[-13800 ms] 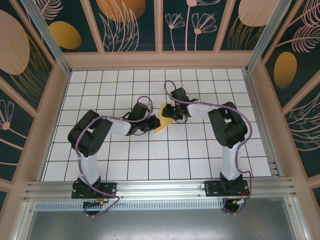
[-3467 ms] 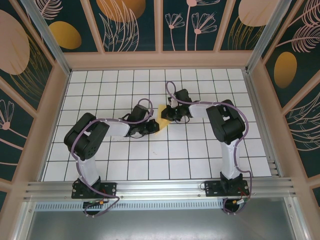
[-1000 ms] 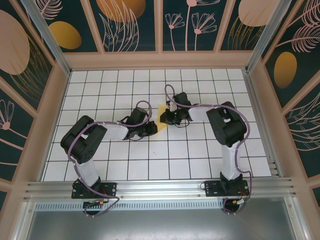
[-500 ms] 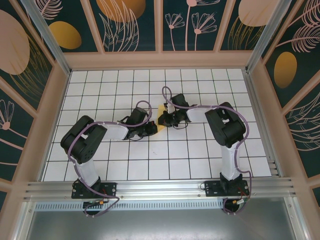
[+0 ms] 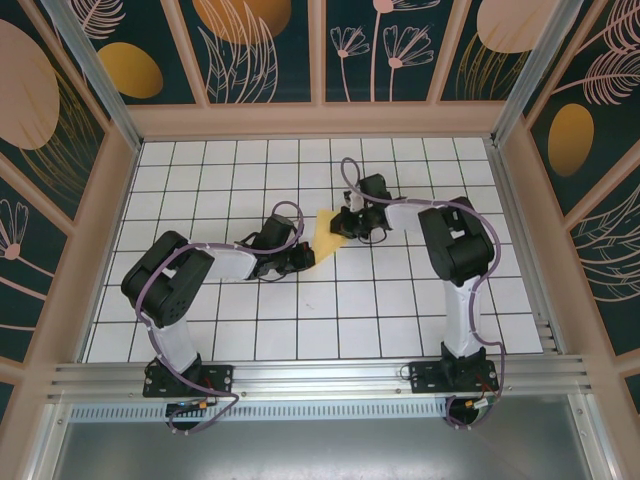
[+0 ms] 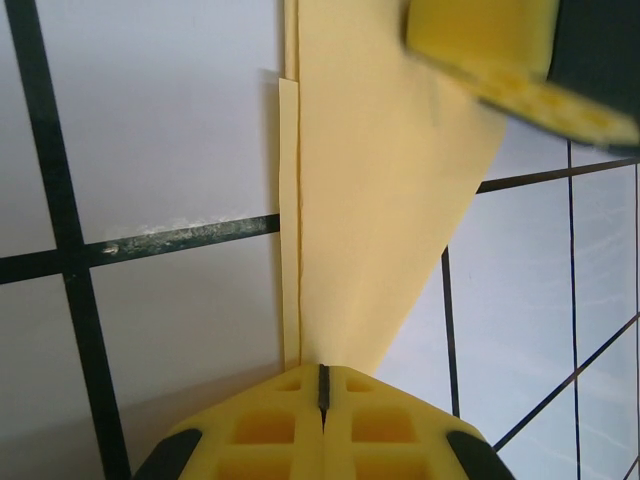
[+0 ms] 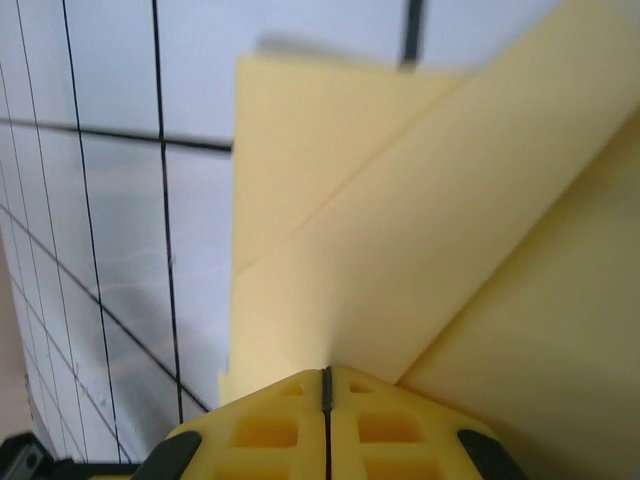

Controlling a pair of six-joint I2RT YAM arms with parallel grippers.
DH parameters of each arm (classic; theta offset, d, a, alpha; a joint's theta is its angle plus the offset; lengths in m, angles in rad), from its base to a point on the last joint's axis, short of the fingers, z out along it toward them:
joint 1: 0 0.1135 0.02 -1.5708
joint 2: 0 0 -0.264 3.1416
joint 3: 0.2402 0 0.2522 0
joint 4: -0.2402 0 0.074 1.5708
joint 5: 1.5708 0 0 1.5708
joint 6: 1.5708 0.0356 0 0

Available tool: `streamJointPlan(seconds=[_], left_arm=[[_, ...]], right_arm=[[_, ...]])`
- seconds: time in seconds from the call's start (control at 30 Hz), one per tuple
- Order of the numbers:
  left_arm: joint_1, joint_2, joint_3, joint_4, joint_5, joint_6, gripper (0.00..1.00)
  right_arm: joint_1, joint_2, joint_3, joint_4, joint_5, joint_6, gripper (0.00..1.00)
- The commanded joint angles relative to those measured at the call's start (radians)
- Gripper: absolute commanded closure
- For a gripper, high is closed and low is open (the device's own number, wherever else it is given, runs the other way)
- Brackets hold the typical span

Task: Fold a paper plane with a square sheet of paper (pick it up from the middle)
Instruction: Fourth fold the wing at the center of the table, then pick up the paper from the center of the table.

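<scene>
1. Lying near the middle of the white gridded tabletop (image 5: 400,310), the yellow paper sheet (image 5: 326,233) is showing in the top view as a partly folded wedge, its wider end pointing toward the far wall.
2. The left hand (image 5: 304,258) is reaching in from the left side and meeting the near end of the sheet, with its arm lying low over the tiles.
3. In the left wrist view, this hand's yellow pads (image 6: 280,425) are pressing together with only a thin seam between them. The narrowing end of the paper is running in under the tips, so the left hand is clamped on the sheet.
4. A folded-over layer is showing there as a narrow strip along the paper's left edge, crossing a black grid line.
5. The right hand (image 5: 341,225) is coming in from the right side and meeting the sheet's right edge.
6. In the right wrist view, its pads (image 7: 270,430) are likewise pressing together and sliding over the paper. Overlapping folded layers are fanning away from the tips, and the far corner is casting a shadow on the tiles, so it is sitting raised off the tabletop.
7. Both hands are sitting near each other with the sheet between them.
</scene>
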Motion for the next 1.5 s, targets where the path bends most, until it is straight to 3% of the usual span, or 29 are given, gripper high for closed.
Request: streamJointPlan(seconds=[0.0,0.3,0.4,0.63,0.77,0.93,1.2,1.47], left_arm=[[-0.003,0.039,-0.032,-0.102,0.009,0.008,1.0],[-0.003,0.002,-0.015,-0.072,0.023,0.028,0.99],[-0.002,-0.027,0.008,-0.057,0.027,0.04,0.92],[0.001,-0.088,0.064,0.022,-0.053,0.052,0.65],[0.021,-0.082,0.084,0.085,-0.104,0.011,0.55],[0.064,-0.056,0.086,0.17,-0.091,-0.047,0.45],[0.125,-0.023,0.063,0.213,-0.049,-0.114,0.37],[0.147,-0.043,0.044,0.222,-0.042,-0.092,0.22]], right_arm=[[-0.06,0.067,0.064,-0.012,0.132,-0.046,0.95],[-0.108,0.044,0.172,-0.043,0.236,-0.055,0.91],[-0.107,-0.018,0.141,-0.032,0.217,-0.049,0.84],[-0.105,-0.187,-0.054,0.066,0.204,0.023,0.65],[-0.104,-0.181,-0.078,0.102,0.169,0.081,0.6],[-0.083,-0.11,-0.026,0.106,0.16,0.139,0.54],[-0.07,-0.032,0.036,0.11,0.152,0.16,0.54],[-0.068,0.009,0.059,0.151,0.103,0.157,0.65]])
